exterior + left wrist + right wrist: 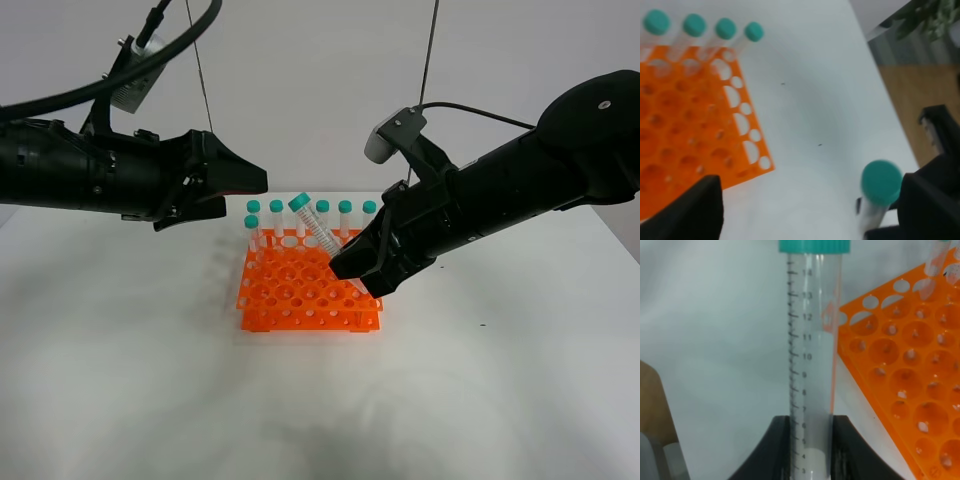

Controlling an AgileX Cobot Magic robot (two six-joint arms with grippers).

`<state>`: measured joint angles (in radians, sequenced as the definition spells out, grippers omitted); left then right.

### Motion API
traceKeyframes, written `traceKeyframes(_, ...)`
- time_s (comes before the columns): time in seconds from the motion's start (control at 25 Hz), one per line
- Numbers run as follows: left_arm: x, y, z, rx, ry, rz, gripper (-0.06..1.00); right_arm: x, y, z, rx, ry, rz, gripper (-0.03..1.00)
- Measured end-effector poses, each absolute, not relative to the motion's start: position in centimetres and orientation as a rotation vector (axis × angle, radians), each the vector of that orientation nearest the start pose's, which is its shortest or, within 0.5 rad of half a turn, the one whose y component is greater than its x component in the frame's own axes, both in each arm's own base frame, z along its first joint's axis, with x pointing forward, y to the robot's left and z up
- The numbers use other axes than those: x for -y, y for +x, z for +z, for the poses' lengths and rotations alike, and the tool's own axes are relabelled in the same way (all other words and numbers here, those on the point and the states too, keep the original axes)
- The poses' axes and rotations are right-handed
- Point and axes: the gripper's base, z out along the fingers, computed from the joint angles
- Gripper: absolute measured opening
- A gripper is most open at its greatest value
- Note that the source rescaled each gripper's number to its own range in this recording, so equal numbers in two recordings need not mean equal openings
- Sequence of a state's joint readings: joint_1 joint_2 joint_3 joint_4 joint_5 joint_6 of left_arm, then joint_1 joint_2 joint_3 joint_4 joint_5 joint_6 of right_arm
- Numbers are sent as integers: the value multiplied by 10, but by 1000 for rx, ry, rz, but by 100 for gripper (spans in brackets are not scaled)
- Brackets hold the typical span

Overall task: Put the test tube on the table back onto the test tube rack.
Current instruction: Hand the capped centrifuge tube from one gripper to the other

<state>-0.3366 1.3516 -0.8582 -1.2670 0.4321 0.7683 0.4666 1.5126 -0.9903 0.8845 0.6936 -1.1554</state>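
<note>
The bare white table (150,400) fills the foreground. Farther back on it sits the orange test tube rack (290,300). Over the rack's right side, the right gripper (352,270) is clamped on the lower part of the test tube (318,226). The tube is off the table and tilted, teal cap uppermost and leaning left, its tip showing below the fingers. At the rack's far edge, 6 other capped tubes (345,215) stand upright. Up and left of the rack hovers the left gripper (246,196), fingers spread wide.
</note>
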Motion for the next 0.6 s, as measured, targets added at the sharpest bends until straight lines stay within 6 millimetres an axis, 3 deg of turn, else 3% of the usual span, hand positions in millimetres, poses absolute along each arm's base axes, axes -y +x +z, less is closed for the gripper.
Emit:
traceKeyframes(0.28,152,263,273,-2191,95,-1000,100,-178,254,258,-2114,-1219,669,3)
traceKeyframes(0.6,163,269,262,-2179,71,-1127,100,-178,254,258,-2114,-1219,669,3)
